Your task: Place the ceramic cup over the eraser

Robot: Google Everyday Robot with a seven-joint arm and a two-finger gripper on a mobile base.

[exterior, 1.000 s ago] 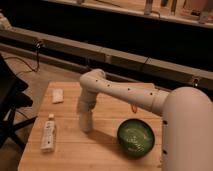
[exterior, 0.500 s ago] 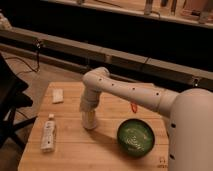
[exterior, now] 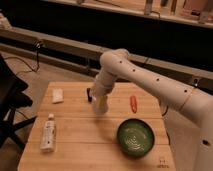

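Camera view.
- Table (exterior: 75, 155): light wooden top, carries everything listed except the arm and the cup it holds.
- Arm: white, enters from the right, bends above the table and points down near the table's middle.
- Gripper (exterior: 99, 100): at the arm's lower end, well above the table. It grips the ceramic cup, holding it up. How wide it stands cannot be told.
- Ceramic cup (exterior: 102, 107): pale shape at the gripper's tip, its outline merging with the gripper.
- Eraser (exterior: 90, 95): small black block, just left of the gripper, uncovered.
- White flat piece (exterior: 58, 95): far left.
- Red oblong item (exterior: 133, 103): right of the gripper.
- Green bowl (exterior: 135, 137): front right, upright.
- White tube (exterior: 48, 134): front left, lying flat.
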